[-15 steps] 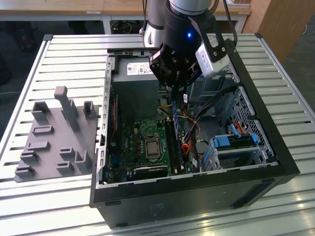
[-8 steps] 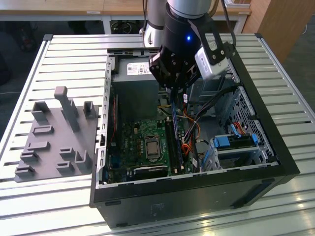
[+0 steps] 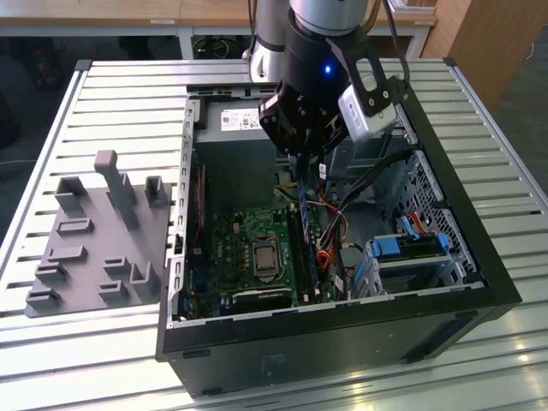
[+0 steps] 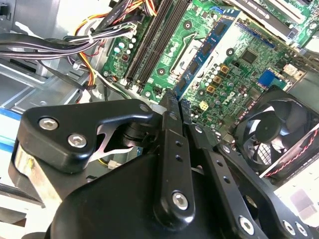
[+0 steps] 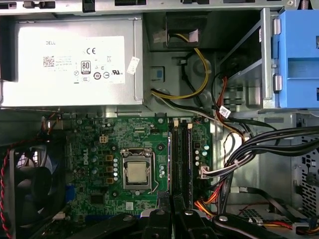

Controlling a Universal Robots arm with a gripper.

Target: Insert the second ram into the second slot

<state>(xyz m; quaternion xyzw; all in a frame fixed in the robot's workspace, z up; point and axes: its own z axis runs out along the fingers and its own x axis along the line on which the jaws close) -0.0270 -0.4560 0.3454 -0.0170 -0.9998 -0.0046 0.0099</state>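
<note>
The second ram (image 4: pixel 208 56), a thin blue stick with little dark chips, is held by the gripper (image 4: pixel 175 99). The jaws are closed tight on it. It hangs over the green board (image 5: pixel 94 144), close to the long dark slots (image 4: pixel 149 42), and points the same way they run. I think it is not in a slot yet. I cannot tell which slot it is over.

Things could go wrong here. If the stick is tipped or a bit off to the side, it may hit the slot's edge and not go in. A hard push could then bend it or make it slip in the jaws. A bunch of wires (image 5: pixel 259 149) lies just beside the slots and could get caught.

All this is inside an open black computer case (image 3: pixel 479 257). The case lies on a table (image 3: pixel 103 94) made of pale metal slats, next to a grey tray (image 3: pixel 94 231) of holders. Wooden furniture (image 3: pixel 488 43) stands behind.
</note>
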